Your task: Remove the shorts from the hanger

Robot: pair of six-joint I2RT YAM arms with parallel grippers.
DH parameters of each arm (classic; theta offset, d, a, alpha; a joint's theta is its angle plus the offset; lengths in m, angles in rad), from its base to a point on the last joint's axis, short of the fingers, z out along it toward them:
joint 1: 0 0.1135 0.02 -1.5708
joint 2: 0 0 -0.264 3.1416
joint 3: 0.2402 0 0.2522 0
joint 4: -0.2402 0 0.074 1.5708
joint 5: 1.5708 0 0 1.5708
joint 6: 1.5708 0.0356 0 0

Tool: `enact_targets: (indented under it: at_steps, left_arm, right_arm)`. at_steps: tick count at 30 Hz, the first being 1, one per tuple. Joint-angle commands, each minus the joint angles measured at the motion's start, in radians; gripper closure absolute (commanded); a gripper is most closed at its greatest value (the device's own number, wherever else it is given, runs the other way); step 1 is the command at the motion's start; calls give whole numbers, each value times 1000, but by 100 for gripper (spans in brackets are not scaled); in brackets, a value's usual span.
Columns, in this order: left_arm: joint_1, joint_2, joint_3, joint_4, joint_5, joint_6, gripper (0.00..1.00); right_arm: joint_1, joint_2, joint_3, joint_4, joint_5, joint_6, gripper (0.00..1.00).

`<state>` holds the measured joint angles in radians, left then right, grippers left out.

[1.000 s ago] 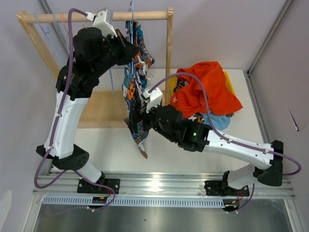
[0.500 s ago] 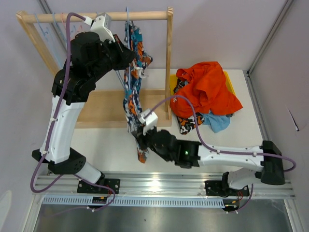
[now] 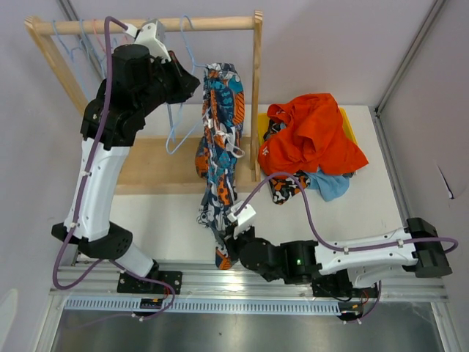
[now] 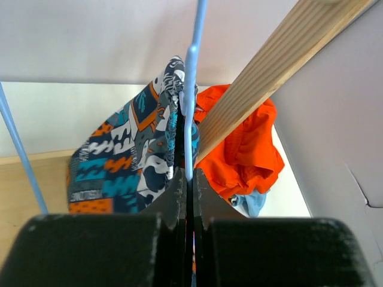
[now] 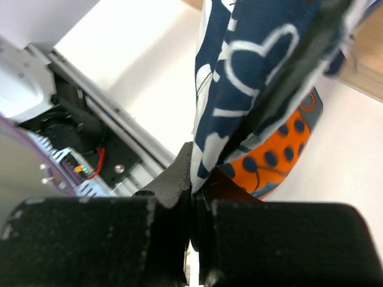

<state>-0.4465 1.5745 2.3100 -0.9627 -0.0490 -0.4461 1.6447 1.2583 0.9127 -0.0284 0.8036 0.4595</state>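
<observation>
The blue-orange-white patterned shorts (image 3: 218, 125) stretch in a long band from beside the rack post down toward the near edge. My right gripper (image 3: 224, 240) is shut on their lower end; in the right wrist view the fabric (image 5: 239, 89) runs up out of the closed jaws (image 5: 194, 182). My left gripper (image 3: 192, 78) is shut on the light blue wire hanger (image 3: 174, 136), whose wire (image 4: 191, 89) rises from between the closed jaws (image 4: 187, 176). The shorts' top (image 4: 131, 155) lies against that wire. I cannot tell whether it still hangs on it.
A wooden rack with top rail (image 3: 110, 27), right post (image 3: 256, 88) and base board (image 3: 154, 165) stands at the back left; more blue hangers (image 3: 73, 44) hang on the rail. Right of it lies a pile of red-orange shorts (image 3: 311, 136), light blue shorts (image 3: 333, 187) and camouflage shorts (image 3: 282, 189).
My right gripper has closed on the shorts' lower end and drawn it toward the near edge, pulling the fabric out long. The left gripper kept hold of the hanger, which now shows bare left of the shorts.
</observation>
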Motion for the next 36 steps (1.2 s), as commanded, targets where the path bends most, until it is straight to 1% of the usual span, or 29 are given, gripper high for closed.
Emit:
enact_targets:
  at_steps: [1, 2, 3, 4, 5, 6, 7, 8, 9, 10, 12, 13, 14, 15, 16, 19, 20, 21, 22, 24, 26, 27, 29, 30, 31, 33, 34, 36]
  left_arm:
    - [12, -50, -59, 151, 44, -2, 100]
    - [8, -68, -90, 150, 85, -17, 100]
    - [3, -120, -119, 154, 124, -26, 100]
    - [-15, -154, -205, 162, 141, -31, 100]
    - [-29, -189, -281, 183, 153, -31, 100]
    - [-41, -259, -367, 194, 167, -35, 100]
    - [-64, -292, -404, 206, 185, -36, 100]
    - [-75, -319, -459, 202, 204, -36, 100]
    - [-87, -367, -496, 182, 202, -36, 100]
    - [-118, -392, -511, 161, 192, -37, 100]
    - [-141, -442, -572, 113, 170, -40, 100]
    - [-155, -503, -592, 105, 155, -52, 100]
    - [-158, -539, -628, 102, 144, -60, 100]
    - [-158, -571, -661, 96, 137, -63, 100]
    - [-159, -635, -673, 91, 108, -68, 100]
    - [-159, -721, -766, 81, 72, -71, 100]
    - [-159, -779, -793, 85, 72, -72, 100]
    - [-158, -804, -820, 93, 72, -74, 100]
    - [-159, -829, -896, 110, 72, -72, 100]
    - [-159, -872, -981, 119, 78, -68, 100]
    - [-158, -880, -1014, 122, 87, -69, 100]
    - [-158, -889, -1041, 127, 93, -72, 100]
    - [-159, -903, -1081, 157, 103, -78, 100]
    - [-159, -916, -1106, 169, 110, -85, 100]
    - [-158, -921, -1118, 182, 113, -89, 100]
    - [-158, -927, -1150, 206, 123, -92, 100]
    - [-159, -932, -1156, 214, 126, -94, 100]
    - [-158, -938, -1185, 234, 133, -97, 100]
  right_arm:
    - [-89, 32, 55, 16, -38, -46, 100]
    - [-123, 38, 75, 16, -56, -74, 100]
    - [-161, 52, 130, 16, -102, -100, 100]
    - [-248, 61, 164, 16, -128, -146, 100]
    - [-290, 69, 199, 16, -153, -175, 100]
    - [-333, 88, 281, 16, -196, -203, 100]
    - [-374, 101, 329, -1, -230, -253, 100]
    - [-461, 114, 380, -14, -260, -275, 100]
    - [-500, 151, 481, -46, -309, -295, 100]
    - [-570, 170, 533, -68, -334, -326, 100]
    - [-627, 205, 622, -109, -368, -344, 100]
    - [-647, 222, 684, -149, -383, -349, 100]
    - [-673, 220, 696, -165, -385, -354, 100]
    - [-677, 210, 696, -183, -379, -355, 100]
    - [-677, 163, 683, -188, -354, -354, 100]
    - [-654, 35, 528, -153, -276, -322, 100]
    - [-643, -67, 444, -143, -200, -317, 100]
    - [-625, -118, 410, -133, -166, -323, 100]
    - [-619, -170, 385, -127, -137, -332, 100]
    - [-620, -293, 377, -140, -83, -387, 100]
    - [-623, -338, 426, -156, -61, -441, 100]
    - [-625, -352, 507, -178, -44, -502, 100]
    - [-634, -332, 604, -197, -29, -570, 100]
    - [-638, -291, 697, -206, -11, -600, 100]
    - [-657, -269, 741, -208, -9, -661, 100]
    - [-690, -214, 814, -214, -14, -717, 100]
    - [-713, -154, 901, -229, -35, -732, 100]
    - [-817, -93, 989, -283, -79, -716, 100]
